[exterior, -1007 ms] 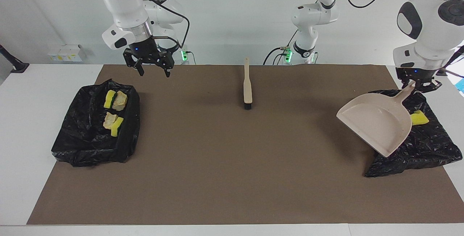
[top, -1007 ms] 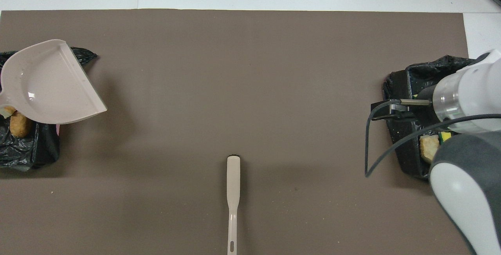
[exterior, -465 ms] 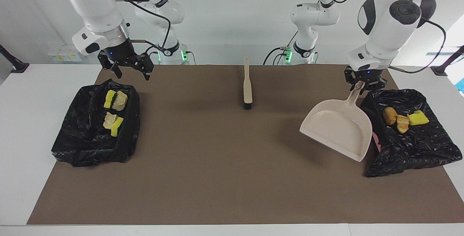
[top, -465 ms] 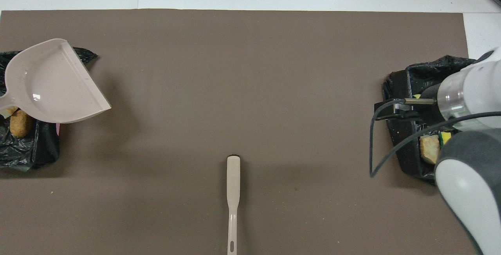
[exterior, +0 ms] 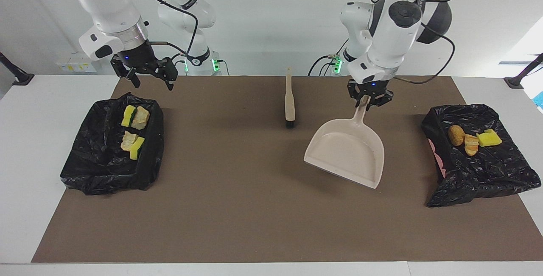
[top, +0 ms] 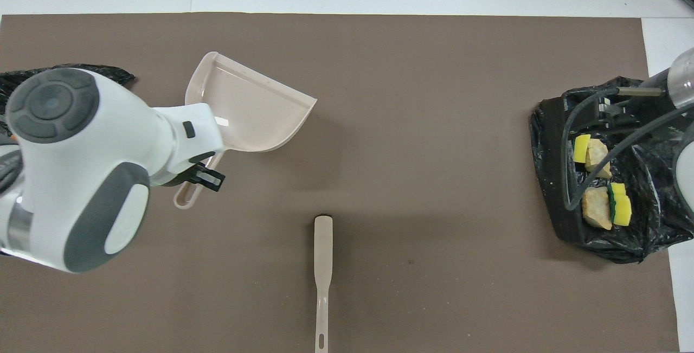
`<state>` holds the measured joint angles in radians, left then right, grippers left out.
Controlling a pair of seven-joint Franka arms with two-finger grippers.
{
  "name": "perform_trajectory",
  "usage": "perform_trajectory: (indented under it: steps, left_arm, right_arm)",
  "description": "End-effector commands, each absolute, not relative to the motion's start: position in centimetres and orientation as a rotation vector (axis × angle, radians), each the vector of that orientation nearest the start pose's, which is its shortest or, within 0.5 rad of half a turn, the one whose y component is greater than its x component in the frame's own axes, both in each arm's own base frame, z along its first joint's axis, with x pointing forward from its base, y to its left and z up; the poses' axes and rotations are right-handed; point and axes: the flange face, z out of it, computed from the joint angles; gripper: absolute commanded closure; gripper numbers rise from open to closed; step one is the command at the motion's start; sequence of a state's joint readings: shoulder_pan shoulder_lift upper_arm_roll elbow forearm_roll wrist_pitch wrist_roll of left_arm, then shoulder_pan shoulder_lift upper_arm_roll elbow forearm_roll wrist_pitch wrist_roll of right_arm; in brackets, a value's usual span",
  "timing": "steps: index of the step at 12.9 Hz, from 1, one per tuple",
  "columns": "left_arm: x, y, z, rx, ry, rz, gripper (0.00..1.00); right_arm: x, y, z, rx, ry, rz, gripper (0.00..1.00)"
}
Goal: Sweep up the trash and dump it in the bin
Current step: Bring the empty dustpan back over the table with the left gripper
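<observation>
Trash: four scraps (exterior: 134, 132) in the bin (exterior: 111, 170) at the right arm's end of the brown mat (exterior: 237, 208); three scraps (exterior: 471, 139), seen only in the facing view, on the black bag (exterior: 483, 174) at the left arm's end. Left gripper (exterior: 367, 103) clamps the dustpan (exterior: 348, 152) handle above the mat, beside the brush (exterior: 289, 100). Right gripper (exterior: 150, 79), fingers spread wide, empty, above the bin.

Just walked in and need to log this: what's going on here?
The left end effector holds the empty dustpan by its handle above the mat. The right end effector hovers open by its bin, which holds four scraps; three more lie on the other bin bag. The brush lies untouched.
</observation>
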<state>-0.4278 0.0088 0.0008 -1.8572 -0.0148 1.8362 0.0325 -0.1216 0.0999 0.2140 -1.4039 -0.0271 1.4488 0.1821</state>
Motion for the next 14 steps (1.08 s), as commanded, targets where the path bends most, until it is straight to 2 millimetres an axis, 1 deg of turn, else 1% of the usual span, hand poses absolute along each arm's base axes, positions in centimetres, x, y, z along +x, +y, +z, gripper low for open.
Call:
perform_trajectory:
  steps: [1, 2, 3, 4, 5, 6, 7, 8, 9, 11, 12, 13, 14]
  left_arm:
    - [50.3, -28.7, 47.3, -3.122, 0.567, 0.020, 1.00]
    - [50.2, -31.3, 45.1, -3.132, 0.516, 0.010, 1.00]
    - [50.5, -32.6, 43.4, -3.143, 0.472, -0.012, 1.00]
    - [50.8, -33.2, 42.2, -3.152, 0.435, -0.016, 1.00]
    - [50.6, -34.2, 41.0, -3.160, 0.419, -0.003, 1.00]
    - [50.4, -35.4, 39.9, -3.170, 0.395, -0.023, 1.00]
    - [50.6, -35.7, 39.2, -3.178, 0.353, -0.030, 1.00]
    - [50.2, -36.5, 38.8, -3.180, 0.337, -0.029, 1.00]
    - [49.9, -36.9, 38.8, -3.191, 0.302, -0.035, 1.00]
    - [49.9, -36.9, 38.7, -3.205, 0.268, -0.044, 1.00]
    - [49.8, -36.7, 38.4, -3.210, 0.263, -0.040, 0.95]
    - [49.9, -36.7, 38.3, -3.218, 0.254, -0.058, 0.75]
    - [49.8, -36.8, 38.2, -3.228, 0.234, -0.061, 0.32]
  right_arm:
    - [56.8, 4.0, 64.5, -3.179, 0.129, 0.089, 0.00]
    - [56.8, 4.1, 64.5, -3.181, 0.129, 0.086, 0.00]
    - [56.8, 3.8, 64.5, -3.179, 0.134, 0.086, 0.00]
    - [56.9, 3.3, 64.5, -3.178, 0.148, 0.079, 0.00]
    - [56.9, 3.0, 64.7, -3.179, 0.151, 0.072, 0.00]
    - [56.8, 3.2, 64.9, -3.179, 0.149, 0.072, 0.00]
    - [56.3, 4.0, 65.6, -3.183, 0.132, 0.047, 0.00]
    - [56.2, 4.1, 65.9, -3.180, 0.131, 0.033, 0.00]
    - [56.2, 3.9, 65.9, -3.181, 0.138, 0.034, 0.00]
    - [55.4, 3.6, 66.8, -3.175, 0.155, 0.014, 0.00]
    - [55.0, 3.7, 67.4, -3.178, 0.152, 0.002, 0.00]
    - [54.9, 4.4, 67.3, -3.183, 0.133, 0.008, 0.00]
    - [54.7, 4.0, 67.7, -3.182, 0.145, -0.001, 0.00]
